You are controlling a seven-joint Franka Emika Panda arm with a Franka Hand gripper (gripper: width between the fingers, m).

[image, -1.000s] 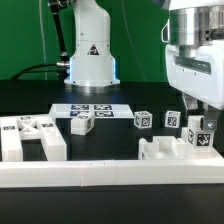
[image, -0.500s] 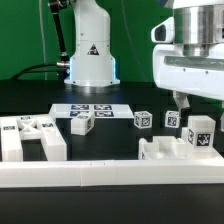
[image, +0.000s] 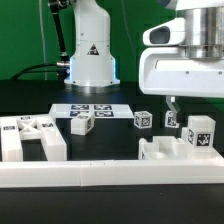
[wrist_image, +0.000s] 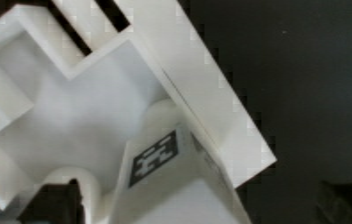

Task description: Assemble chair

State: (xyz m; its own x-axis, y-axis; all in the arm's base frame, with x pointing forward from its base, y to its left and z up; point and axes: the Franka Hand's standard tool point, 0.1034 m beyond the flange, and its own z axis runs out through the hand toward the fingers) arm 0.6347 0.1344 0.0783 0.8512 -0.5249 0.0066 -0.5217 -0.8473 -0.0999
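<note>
Claw [image: 174,104]: near tagged chair post [image: 201,134], open; wrist view alone shows notched white chair piece [wrist_image: 84,110] close up

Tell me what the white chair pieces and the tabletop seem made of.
Chair pieces: probably hard plastic, white, smooth, faintly glossy; crisp blocky edges and uniform colour suggest moulding. Tabletop: black and matte, showing no glare; cloth or coated board, cannot tell.

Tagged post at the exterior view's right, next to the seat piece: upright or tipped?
Upright. The post stands on end beside the seat piece, with its sides vertical and its tag facing the camera.
</note>
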